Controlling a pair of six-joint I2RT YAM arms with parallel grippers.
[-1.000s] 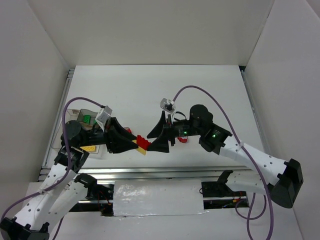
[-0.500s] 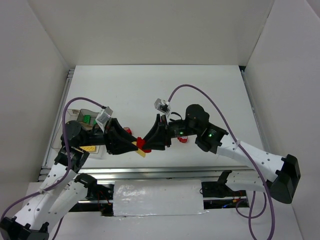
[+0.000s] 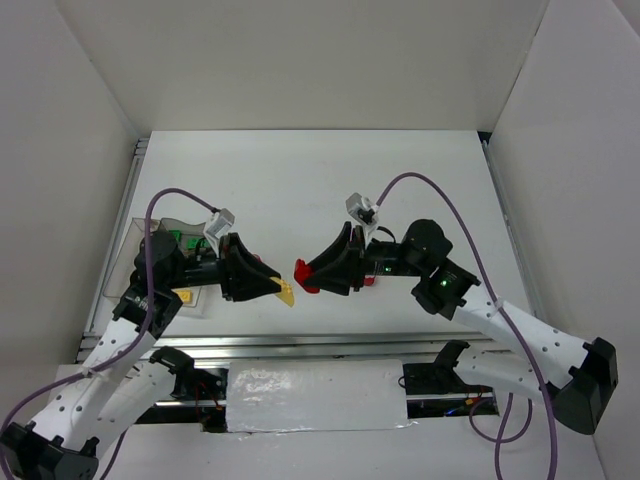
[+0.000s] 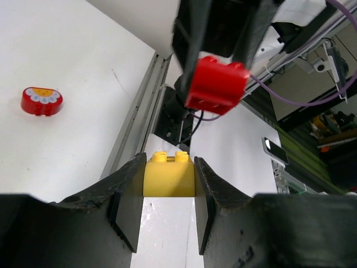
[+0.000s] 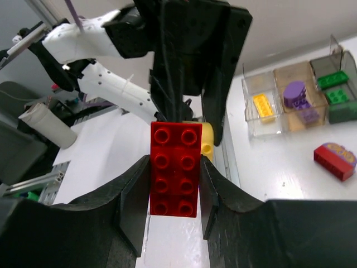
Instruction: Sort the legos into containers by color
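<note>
My left gripper (image 3: pixel 277 289) is shut on a yellow lego (image 4: pixel 169 175), gripped by its sides between the jaws, studs pointing away. Facing it, my right gripper (image 3: pixel 311 275) is shut on a red eight-stud lego (image 5: pixel 174 168). The two bricks hang a small gap apart above the table's near edge; the red one (image 4: pixel 216 84) shows in the left wrist view and the yellow one (image 5: pixel 206 140) just behind the red one in the right wrist view. The containers (image 5: pixel 277 75) hold a yellow lego (image 5: pixel 262 107), purple legos (image 5: pixel 298 95) and green legos (image 5: pixel 333 80).
A rounded red piece with a flower print (image 4: pixel 41 100) lies on the table by the right arm. Another red piece with a purple top (image 5: pixel 334 161) lies near the containers. The left arm covers most of the containers (image 3: pixel 150 226) from above. Metal rails (image 3: pixel 320 345) run along the near edge.
The right gripper closed on the red brick, which was joined to the yellow one. The arms then drew apart: red brick to the right, yellow brick staying in the left gripper.
</note>
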